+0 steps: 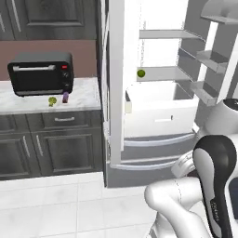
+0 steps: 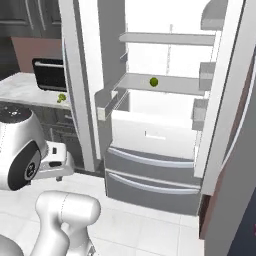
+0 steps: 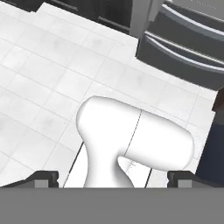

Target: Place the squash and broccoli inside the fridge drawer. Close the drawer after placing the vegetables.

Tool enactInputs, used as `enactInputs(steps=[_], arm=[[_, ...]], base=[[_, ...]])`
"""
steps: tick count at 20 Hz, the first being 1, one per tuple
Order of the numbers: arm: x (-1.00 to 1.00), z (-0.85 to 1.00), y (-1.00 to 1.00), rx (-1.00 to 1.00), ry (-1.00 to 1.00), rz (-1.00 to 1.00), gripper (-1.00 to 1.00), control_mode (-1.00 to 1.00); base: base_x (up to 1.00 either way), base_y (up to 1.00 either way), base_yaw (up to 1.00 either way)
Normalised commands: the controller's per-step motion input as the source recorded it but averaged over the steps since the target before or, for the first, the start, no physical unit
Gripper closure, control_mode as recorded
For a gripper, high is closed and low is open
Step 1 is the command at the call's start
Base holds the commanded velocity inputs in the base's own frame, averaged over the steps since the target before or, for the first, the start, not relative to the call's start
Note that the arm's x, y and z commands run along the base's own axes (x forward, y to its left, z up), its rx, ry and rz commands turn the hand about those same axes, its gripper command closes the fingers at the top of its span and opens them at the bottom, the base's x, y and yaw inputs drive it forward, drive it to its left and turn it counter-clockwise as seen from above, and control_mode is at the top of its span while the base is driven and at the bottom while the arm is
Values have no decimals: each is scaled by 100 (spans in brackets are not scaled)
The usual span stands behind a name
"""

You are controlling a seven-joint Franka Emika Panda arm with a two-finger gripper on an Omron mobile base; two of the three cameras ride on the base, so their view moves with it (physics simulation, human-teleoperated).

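While my gripper hangs spread wide over the floor, the fridge drawer stands pulled out and the broccoli sits on the counter.

Marble counter left of the open fridge, black toaster oven standing on it, the broccoli and a small purple bar just beside each other in front, grey-white fridge shelf bearing a round green ball

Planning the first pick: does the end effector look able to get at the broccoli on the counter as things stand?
Probably not yet: the open end effector points down at the floor tiles, while the broccoli sits off on the marble counter before the toaster oven.
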Motion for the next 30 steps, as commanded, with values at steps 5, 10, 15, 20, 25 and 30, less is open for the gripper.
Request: enactInputs(steps=[5,10,15,20,25,30], arm=[[0,0,0,0,0,0,-100,100],[0,0,0,0,0,0,-100,100],[0,0,0,0,0,0,-100,100],[0,0,0,0,0,0,-100,100],[0,0,0,0,0,0,-100,100],[0,0,0,0,0,0,-100,100]], base=[[-7,100,7],[47,100,1],[70,100,-2],[100,93,-16],[91,45,-25],[81,-2,-22]])
